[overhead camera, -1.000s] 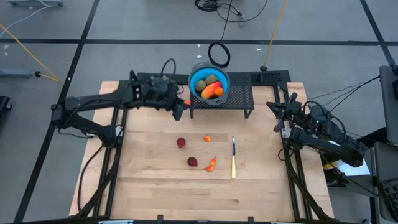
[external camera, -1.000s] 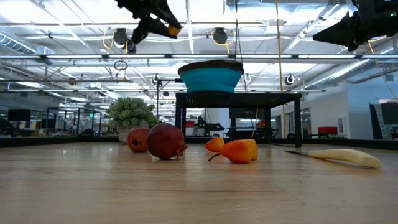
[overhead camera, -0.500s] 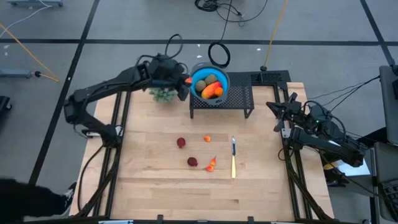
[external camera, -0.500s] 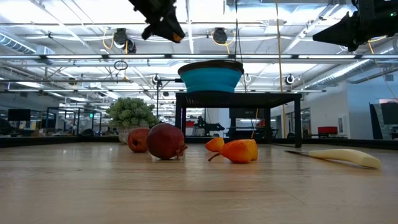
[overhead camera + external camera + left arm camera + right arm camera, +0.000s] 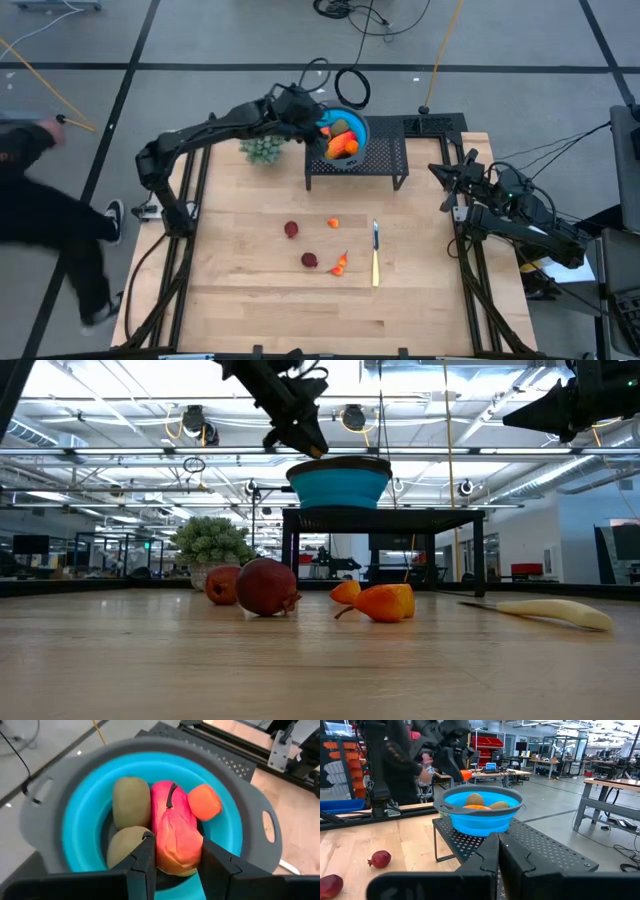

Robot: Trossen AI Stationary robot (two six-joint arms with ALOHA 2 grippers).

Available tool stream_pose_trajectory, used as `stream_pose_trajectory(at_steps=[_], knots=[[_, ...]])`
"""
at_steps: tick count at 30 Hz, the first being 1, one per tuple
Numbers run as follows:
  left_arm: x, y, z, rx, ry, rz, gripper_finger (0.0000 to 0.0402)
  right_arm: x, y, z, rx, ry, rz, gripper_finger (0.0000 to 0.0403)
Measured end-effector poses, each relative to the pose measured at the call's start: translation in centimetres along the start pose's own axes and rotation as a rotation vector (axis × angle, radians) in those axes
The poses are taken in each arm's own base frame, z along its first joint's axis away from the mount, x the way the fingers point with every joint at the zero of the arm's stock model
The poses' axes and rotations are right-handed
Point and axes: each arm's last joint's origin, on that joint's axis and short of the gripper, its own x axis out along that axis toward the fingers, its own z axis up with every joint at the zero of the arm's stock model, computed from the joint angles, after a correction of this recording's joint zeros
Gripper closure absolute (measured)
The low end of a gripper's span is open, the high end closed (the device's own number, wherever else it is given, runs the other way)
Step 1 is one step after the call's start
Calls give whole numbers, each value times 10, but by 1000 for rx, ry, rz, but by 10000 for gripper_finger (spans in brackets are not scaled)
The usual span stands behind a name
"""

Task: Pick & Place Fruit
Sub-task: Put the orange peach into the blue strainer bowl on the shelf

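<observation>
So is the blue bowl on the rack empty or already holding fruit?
Holding fruit: the blue bowl contains two brownish-green ovals, a small orange one and a mango-like fruit.

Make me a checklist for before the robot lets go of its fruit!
1. Fruit held: ok. The left jaws pinch a tiny orange fruit.
2. Over the blue bowl: ok. The left jaws hang above its left side.
3. Room inside: ok. The mango-like fruit and three others leave gaps.
4. Right jaws clear: ok. They are shut, parked by the table's right edge.
5. Table fruit finished: not ok. A dark red fruit and four more wait.
6. Person clear: ok, off the table's left side.
</observation>
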Motion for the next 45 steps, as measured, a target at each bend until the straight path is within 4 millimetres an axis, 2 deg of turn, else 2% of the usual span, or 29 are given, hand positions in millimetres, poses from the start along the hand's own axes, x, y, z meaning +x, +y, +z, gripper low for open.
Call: stream_pose_trajectory(at_steps=[6, 19, 28, 45], knots=[[14, -3, -5, -3, 41, -14, 293, 0, 0, 0, 0, 0, 0, 403], [16, -10, -8, 13, 52, 2, 293, 0, 0, 0, -2, 1, 0, 403], [35, -16, -14, 24, 90, 2, 293, 0, 0, 0, -1, 1, 0, 403], [36, -16, -15, 26, 90, 10, 293, 0, 0, 0, -3, 1, 0, 403]])
